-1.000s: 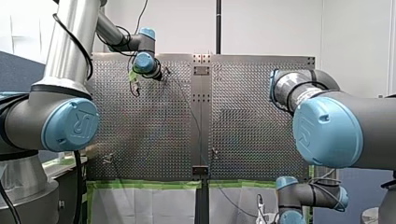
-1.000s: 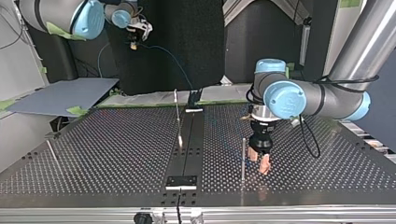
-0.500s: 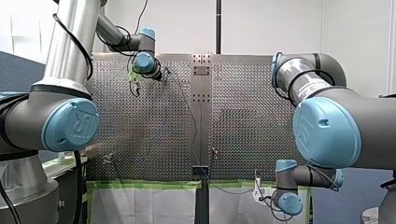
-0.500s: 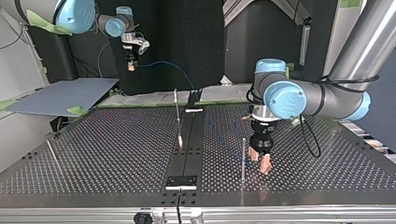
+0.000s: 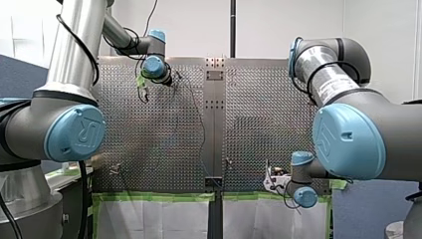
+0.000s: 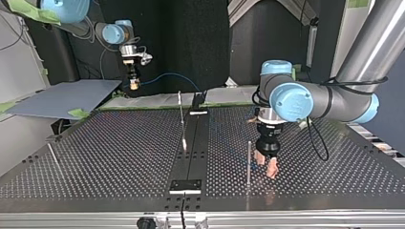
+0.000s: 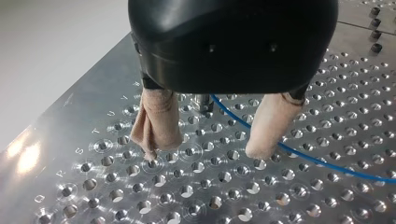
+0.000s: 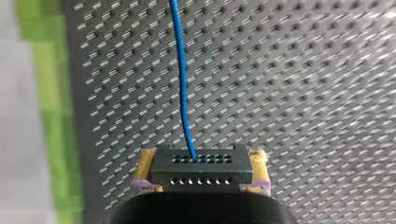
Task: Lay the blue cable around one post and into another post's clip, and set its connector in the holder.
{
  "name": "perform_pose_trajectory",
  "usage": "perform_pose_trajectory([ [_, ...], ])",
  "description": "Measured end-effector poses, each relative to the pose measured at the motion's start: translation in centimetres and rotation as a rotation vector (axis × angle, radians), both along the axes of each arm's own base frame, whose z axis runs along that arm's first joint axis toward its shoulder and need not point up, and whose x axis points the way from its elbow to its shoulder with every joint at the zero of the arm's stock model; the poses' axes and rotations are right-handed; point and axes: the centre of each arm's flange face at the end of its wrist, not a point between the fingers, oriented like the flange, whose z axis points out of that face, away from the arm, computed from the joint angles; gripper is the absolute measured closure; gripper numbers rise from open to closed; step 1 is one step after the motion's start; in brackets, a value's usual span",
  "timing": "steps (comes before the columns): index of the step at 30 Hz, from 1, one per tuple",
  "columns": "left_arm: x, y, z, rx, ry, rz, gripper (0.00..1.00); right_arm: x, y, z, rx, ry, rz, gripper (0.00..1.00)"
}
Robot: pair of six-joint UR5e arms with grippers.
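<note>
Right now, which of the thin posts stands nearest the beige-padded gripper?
The upright post beside my left gripper; the centre post and edge post stand farther off.

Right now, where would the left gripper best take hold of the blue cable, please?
Probably the blue cable on its straight run by the left gripper, from above with fingers either side: it is thin and runs low across the table.

In the top view the table (image 6: 110, 157) lies open between the edge post (image 6: 53, 156) and the middle post (image 6: 182, 121). A thin post (image 6: 249, 162) stands just beside the left gripper (image 6: 266, 166). The cable (image 6: 169, 75) arcs above the far edge from the connector (image 8: 201, 170) in the right gripper (image 6: 134, 82).
</note>
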Motion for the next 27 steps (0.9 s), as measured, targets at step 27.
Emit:
perform_pose_trajectory([
  [27, -0.8, -0.5, -0.4, -0.032, 0.051, -0.008, 0.0, 0.1, 1.4, -2.2, -0.019, 0.035, -0.054, 1.0],
])
